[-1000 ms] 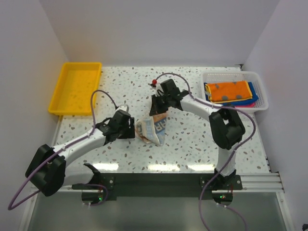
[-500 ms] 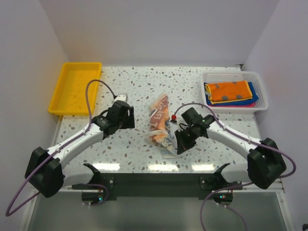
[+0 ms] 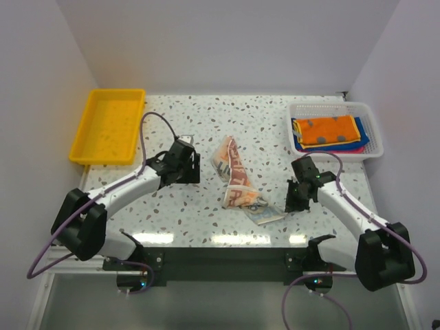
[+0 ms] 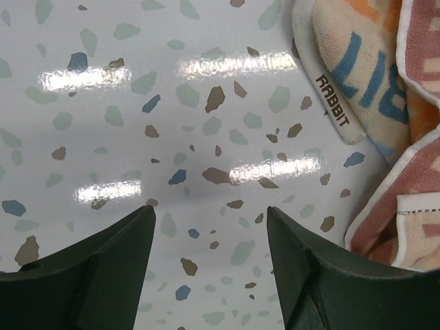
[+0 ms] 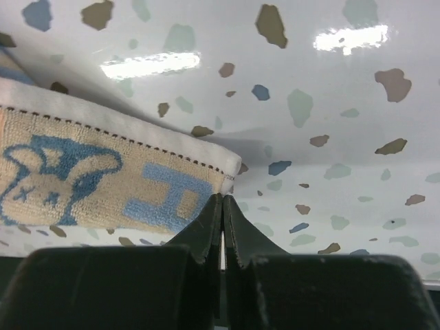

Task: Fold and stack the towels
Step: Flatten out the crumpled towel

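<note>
Orange-and-blue printed towel (image 3: 237,180) lies rumpled in a long strip on the bench (image 3: 275,124). Left of that towel, the left tool (image 4: 210,216) is released, its jaws wide over bare bench. At the towel's right corner the right tool (image 5: 223,203) is clenched, its tips at the hem; whether any cloth is pinched cannot be told. Far right of the towel, the other towels (image 3: 326,130) lie stacked in a white basket (image 3: 323,105).
</note>
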